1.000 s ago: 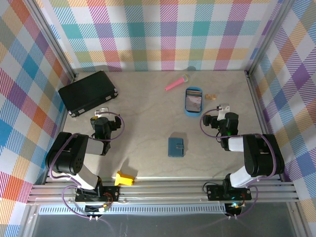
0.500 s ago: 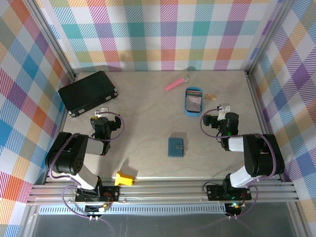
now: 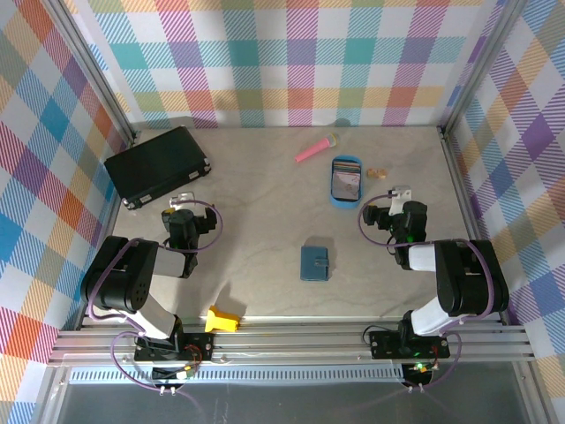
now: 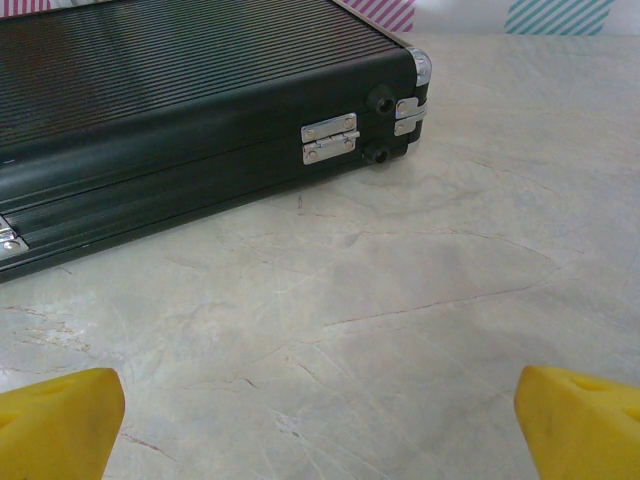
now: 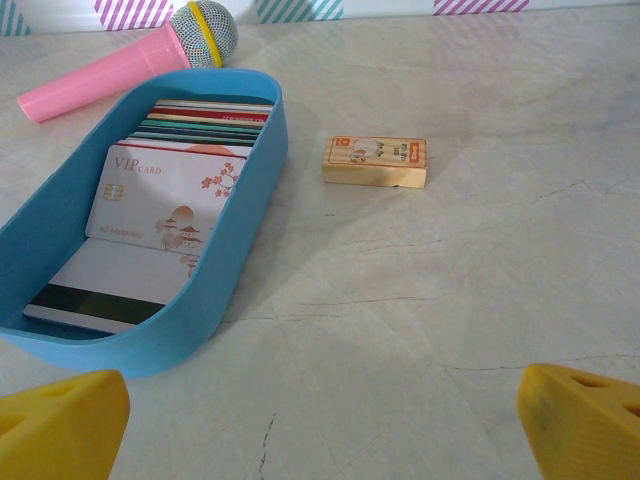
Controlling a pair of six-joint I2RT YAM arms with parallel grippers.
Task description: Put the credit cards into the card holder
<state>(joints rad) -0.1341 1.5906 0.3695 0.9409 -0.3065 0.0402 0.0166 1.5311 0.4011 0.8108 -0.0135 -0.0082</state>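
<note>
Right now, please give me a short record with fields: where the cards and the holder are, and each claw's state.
credit cards: stacked inside the blue tray
card holder: closed, flat on the table, apart from the tray
left claw: open, empty, facing the black case
right claw: open, empty, facing the tray
beside tray: pink toy microphone, small wooden block

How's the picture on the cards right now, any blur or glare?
Right wrist: credit cards sharp, VIP print readable, no glare; yellow fingertips soft at the bottom corners. Top external: evenly lit, cards too small to read.
</note>
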